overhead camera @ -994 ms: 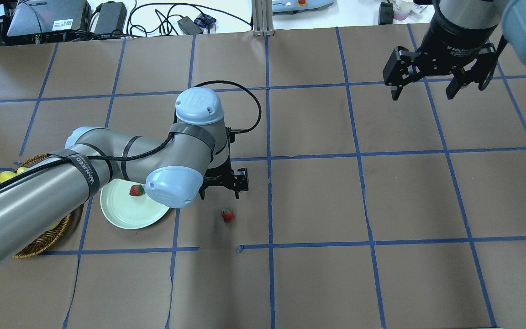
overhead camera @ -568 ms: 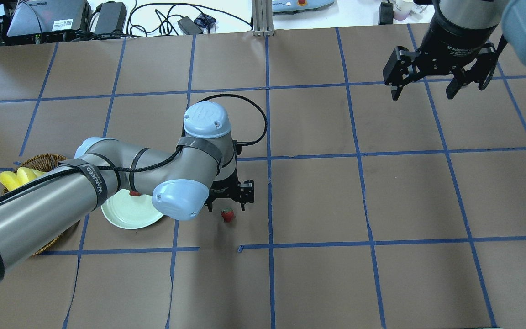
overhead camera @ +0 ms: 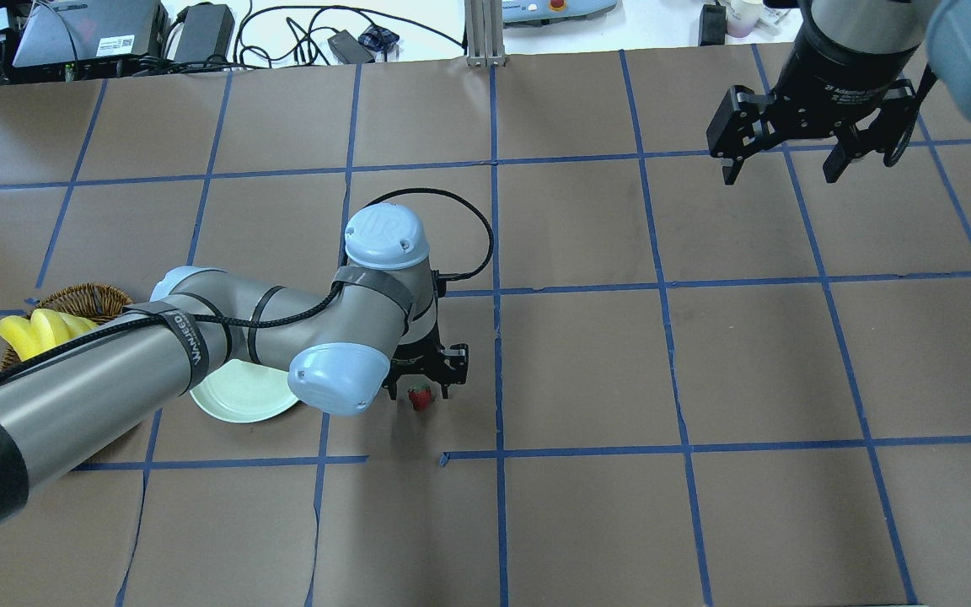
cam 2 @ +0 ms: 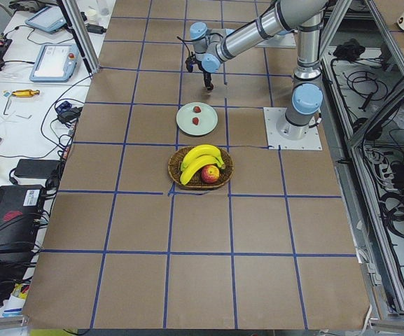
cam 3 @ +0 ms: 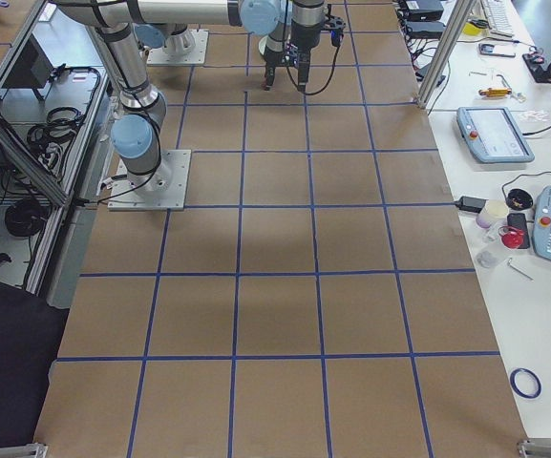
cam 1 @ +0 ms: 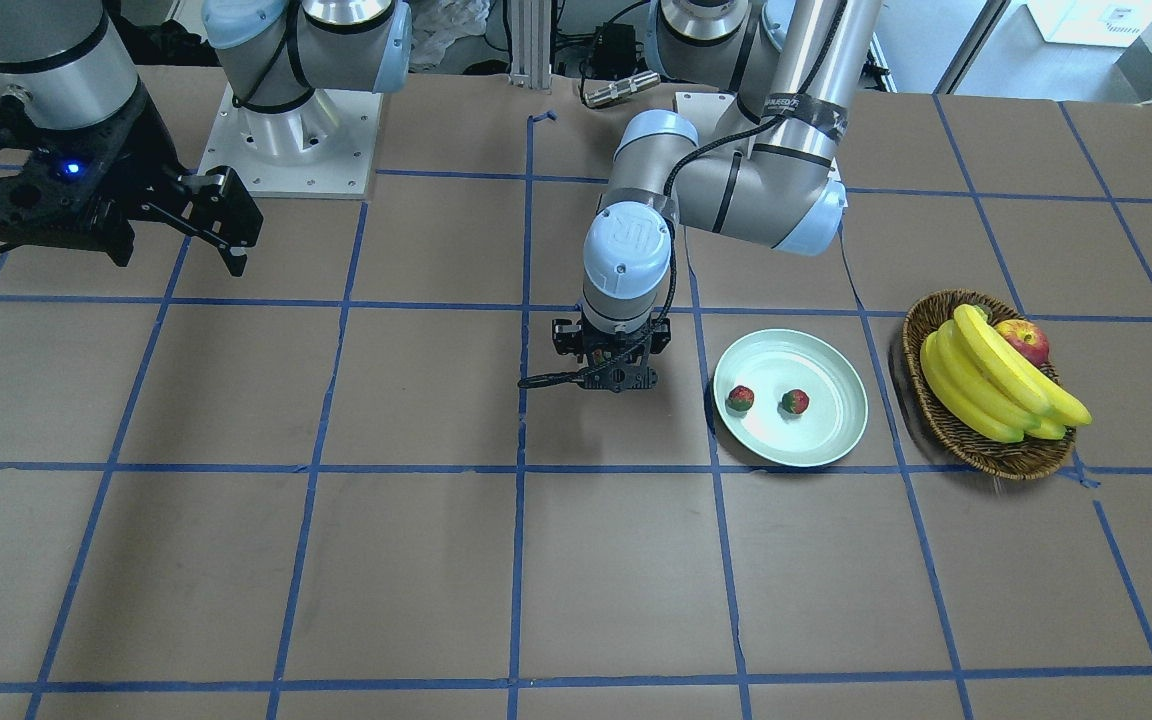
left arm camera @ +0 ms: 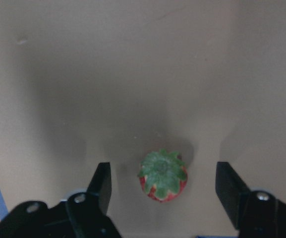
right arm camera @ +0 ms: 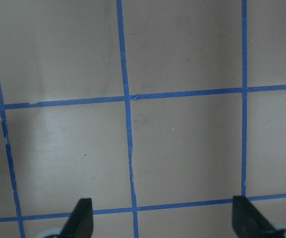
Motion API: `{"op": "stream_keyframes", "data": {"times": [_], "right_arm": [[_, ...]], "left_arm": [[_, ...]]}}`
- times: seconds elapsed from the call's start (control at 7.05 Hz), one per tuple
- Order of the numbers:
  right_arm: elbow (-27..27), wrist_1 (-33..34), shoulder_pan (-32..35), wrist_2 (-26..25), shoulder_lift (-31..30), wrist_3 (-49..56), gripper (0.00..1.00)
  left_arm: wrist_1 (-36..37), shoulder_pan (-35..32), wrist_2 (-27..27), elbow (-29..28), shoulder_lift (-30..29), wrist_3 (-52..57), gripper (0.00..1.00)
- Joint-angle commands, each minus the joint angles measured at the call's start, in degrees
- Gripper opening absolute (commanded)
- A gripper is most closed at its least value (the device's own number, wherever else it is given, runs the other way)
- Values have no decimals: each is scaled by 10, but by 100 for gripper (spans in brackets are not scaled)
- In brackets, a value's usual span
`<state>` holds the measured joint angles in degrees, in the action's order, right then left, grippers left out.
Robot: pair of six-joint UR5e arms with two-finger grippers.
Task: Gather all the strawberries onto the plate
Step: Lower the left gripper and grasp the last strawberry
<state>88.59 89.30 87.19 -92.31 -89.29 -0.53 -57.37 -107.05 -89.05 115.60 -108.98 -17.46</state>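
With left pincer [left arm camera: 165,171] spread astride the loose strawberry [overhead camera: 421,396], descend straight. Keep centred, then close gently at its widest part.

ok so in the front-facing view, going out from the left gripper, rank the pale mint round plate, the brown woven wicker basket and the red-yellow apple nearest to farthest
1. pale mint round plate: right beside the left gripper, on the view's right.
2. brown woven wicker basket: past the plate, further right.
3. red-yellow apple: inside the basket, in the part away from the gripper.
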Motion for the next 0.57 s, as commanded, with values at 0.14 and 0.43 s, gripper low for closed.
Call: {"op": "stream_keyframes", "data": {"times": [0.14, 0.43], "right_arm": [[1, 0, 0, 0, 0, 0, 100], [0, 0, 0, -1, 0, 0, 100]], "left_arm": [[0, 0, -4, 2, 0, 1, 6], [0, 1, -6, 2, 2, 4, 6]]}}
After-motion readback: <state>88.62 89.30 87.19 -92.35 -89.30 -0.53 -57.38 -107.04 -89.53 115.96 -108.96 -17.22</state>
